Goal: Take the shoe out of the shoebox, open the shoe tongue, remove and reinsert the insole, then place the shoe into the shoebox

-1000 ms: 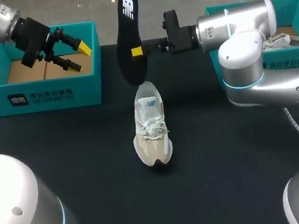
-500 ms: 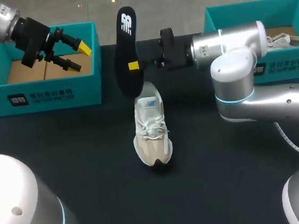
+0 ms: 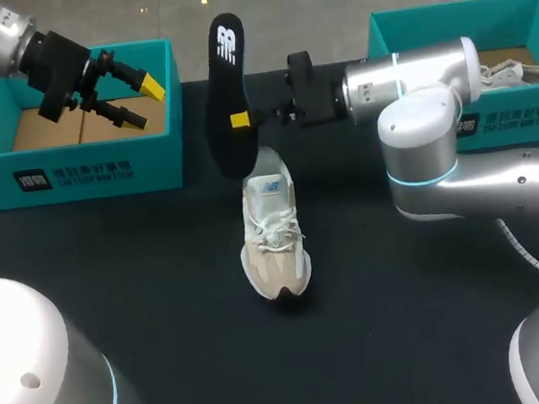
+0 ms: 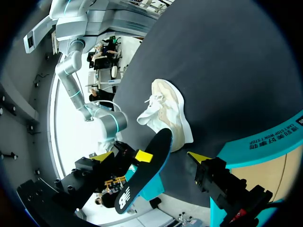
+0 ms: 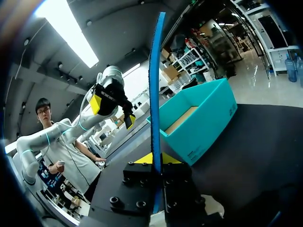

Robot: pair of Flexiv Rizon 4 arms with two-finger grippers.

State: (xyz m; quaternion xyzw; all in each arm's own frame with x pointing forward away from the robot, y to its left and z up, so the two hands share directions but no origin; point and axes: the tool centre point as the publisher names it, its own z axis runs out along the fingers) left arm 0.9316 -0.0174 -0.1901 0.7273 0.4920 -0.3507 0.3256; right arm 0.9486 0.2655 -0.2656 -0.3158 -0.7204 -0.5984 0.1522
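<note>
Your right tool (image 3: 242, 120) is clamped on the insole (image 3: 224, 72) at mid-length, a yellow tip on each face. That holds it upright on edge, lower end down at the heel of the shoe (image 3: 273, 235); whether they touch, you cannot tell. The shoe lies mid-table (image 3: 164, 300), toe at 6 o'clock, heel at 12, so its opening meets the insole, probably for reinsertion. Your left tool (image 3: 141, 102) hovers at 10 o'clock over the shoebox (image 3: 83, 168), fingers spread wide and empty, clear of the work.
</note>
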